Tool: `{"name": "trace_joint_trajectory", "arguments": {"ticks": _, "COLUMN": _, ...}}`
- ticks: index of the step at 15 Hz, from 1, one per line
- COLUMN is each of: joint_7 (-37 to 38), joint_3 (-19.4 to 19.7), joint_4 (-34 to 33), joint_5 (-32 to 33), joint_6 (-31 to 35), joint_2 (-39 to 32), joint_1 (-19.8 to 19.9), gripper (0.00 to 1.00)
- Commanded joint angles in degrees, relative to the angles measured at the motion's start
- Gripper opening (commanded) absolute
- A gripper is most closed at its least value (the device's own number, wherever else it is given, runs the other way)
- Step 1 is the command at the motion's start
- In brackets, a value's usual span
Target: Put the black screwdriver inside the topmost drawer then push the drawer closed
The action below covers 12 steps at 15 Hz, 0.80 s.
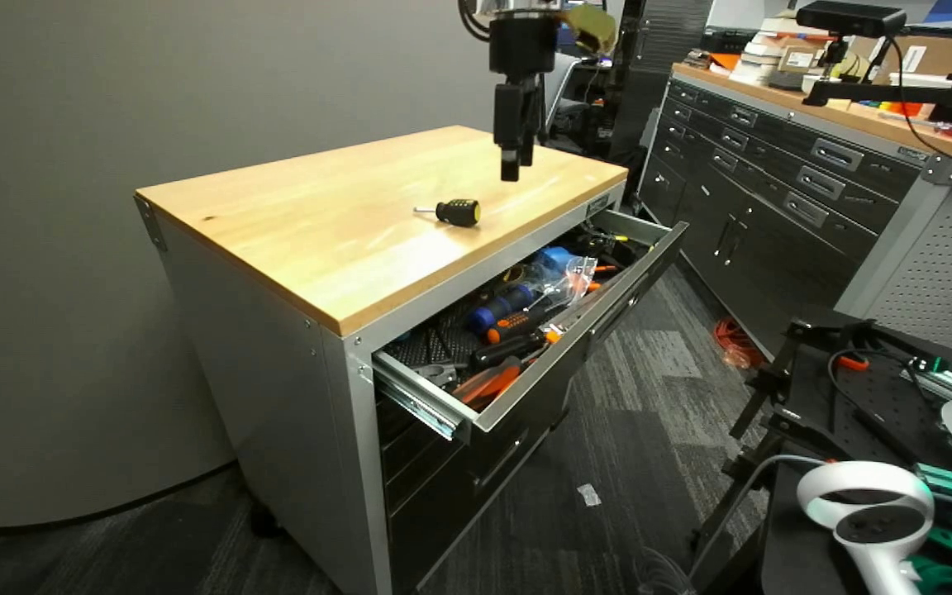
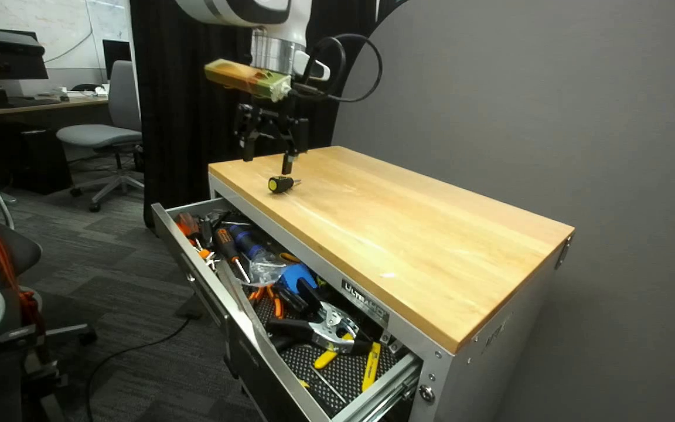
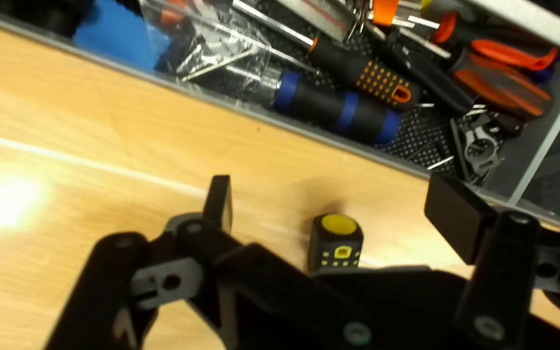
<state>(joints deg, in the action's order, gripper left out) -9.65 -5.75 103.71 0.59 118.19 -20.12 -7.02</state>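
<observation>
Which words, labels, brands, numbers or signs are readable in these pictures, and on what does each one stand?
"ULTRA", then blurred letters, perhaps "HD": badge above the open drawer.
Too small: plate on the background cabinet.
Too small: box label.
Blurred: mark on the drawer's cabinet.
Blurred: whiteboard writing.
None readable: screwdriver.

The short black-and-yellow screwdriver lies on the light wooden bench, near its front edge — the black two-fingered pincer hangs above, apart from both. The black-fronted metal drawer juts out below that edge. Within the drawer, in the wrist view, a clear plastic bag lies left of a blue-and-black cylindrical handle; a black-and-orange screwdriver lies beside the handle, farther from the bench.
</observation>
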Motion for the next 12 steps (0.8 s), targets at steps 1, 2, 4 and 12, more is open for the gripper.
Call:
{"name": "trace_joint_trajectory", "arguments": {"ticks": 1, "joint_7": 0.03, "joint_3": -0.15, "joint_4": -12.60, "joint_5": 0.20, "joint_6": -1.94, "joint_2": -9.68, "joint_1": 0.43, "gripper": 1.00}}
{"name": "trace_joint_trajectory", "arguments": {"ticks": 2, "joint_7": -0.35, "joint_3": -0.47, "joint_4": -14.54, "joint_5": -0.84, "joint_6": -2.75, "joint_2": -11.45, "joint_1": 0.80, "gripper": 1.00}}
{"name": "trace_joint_trajectory", "arguments": {"ticks": 4, "joint_7": -0.16, "joint_3": -0.88, "joint_4": -17.02, "joint_5": -1.92, "joint_6": -3.86, "joint_2": -14.17, "joint_1": 1.02, "gripper": 1.00}}
{"name": "trace_joint_trajectory", "arguments": {"ticks": 12, "joint_7": 0.92, "joint_3": -1.63, "joint_4": -21.48, "joint_5": -2.75, "joint_6": -4.93, "joint_2": -19.43, "joint_1": 0.02, "gripper": 0.72}}
